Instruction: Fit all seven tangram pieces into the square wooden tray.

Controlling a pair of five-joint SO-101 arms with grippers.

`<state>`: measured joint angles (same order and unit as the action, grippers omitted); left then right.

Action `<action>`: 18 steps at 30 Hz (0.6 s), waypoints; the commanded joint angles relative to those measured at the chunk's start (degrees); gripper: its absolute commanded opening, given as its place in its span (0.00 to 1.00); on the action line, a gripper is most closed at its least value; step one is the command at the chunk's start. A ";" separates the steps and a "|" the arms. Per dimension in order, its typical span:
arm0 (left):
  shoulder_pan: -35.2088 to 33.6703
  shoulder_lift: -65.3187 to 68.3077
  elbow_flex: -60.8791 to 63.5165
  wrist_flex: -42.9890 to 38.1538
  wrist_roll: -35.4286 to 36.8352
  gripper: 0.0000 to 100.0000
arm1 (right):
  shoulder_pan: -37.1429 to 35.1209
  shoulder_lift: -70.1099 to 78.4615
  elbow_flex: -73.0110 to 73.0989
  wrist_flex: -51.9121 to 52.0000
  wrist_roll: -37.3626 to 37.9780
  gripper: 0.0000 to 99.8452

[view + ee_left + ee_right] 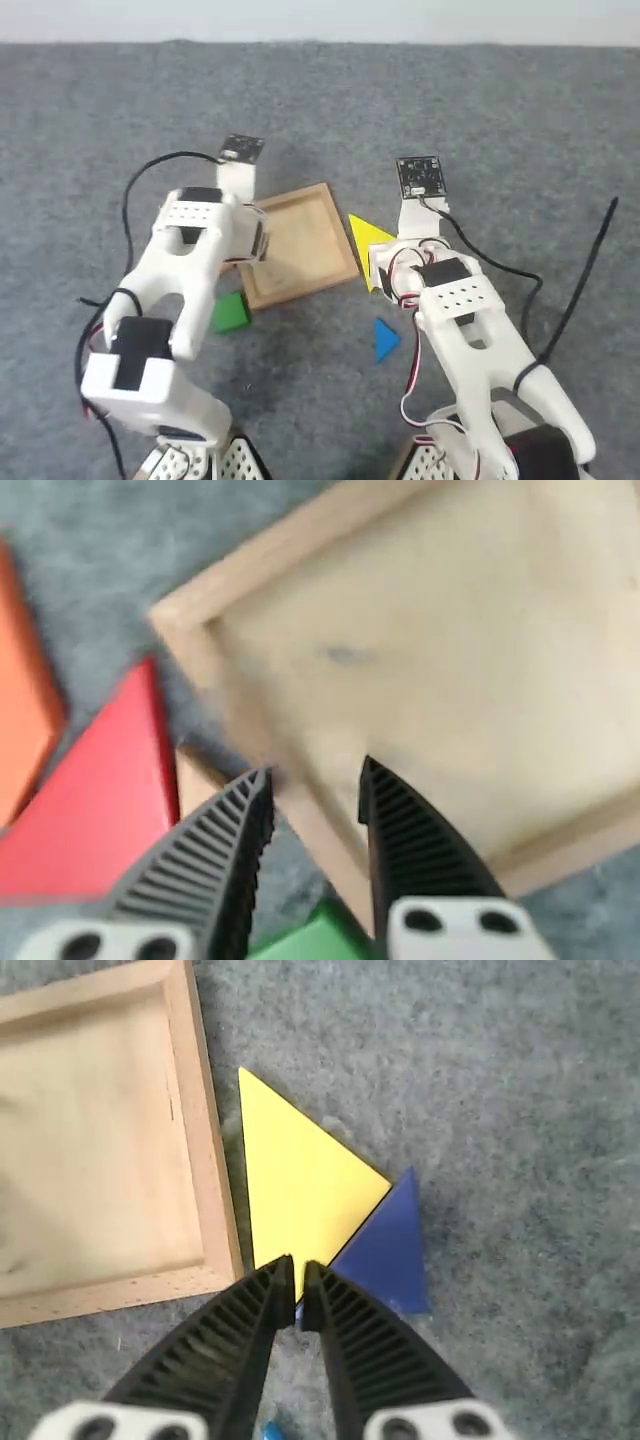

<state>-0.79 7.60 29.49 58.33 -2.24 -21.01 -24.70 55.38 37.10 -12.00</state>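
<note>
Tray (300,245) sat between the two arms with no pieces in it yet. The left claw (315,790) was parted about halfway and holding nothing, over the tray's rim. The red triangle (100,810) and orange piece (25,710) lay outside that corner, and the green one (310,942) was close under the claw. The right claw (298,1280) was pinched almost together, also with nothing in it. Its tips were over the yellow triangle (300,1190), right where that touched the dark blue triangle (385,1245), just beside the tray.

My guess on handling: these looked like thin, stiff, light flats with smooth faces, so probably slippery and easy to skid on the grey mat. I'd pinch the yellow across two edges near a pointy corner, since the middle looked too wide for those jaws. It'd want a firm squeeze, and it should stay level so it doesn't pivot.
</note>
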 commanded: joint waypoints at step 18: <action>2.37 -33.58 16.04 -17.85 11.60 0.14 | 1.45 13.49 -16.62 7.16 10.20 0.11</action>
<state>0.88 -19.38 44.88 44.97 4.18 -20.92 -20.75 50.29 39.82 -2.95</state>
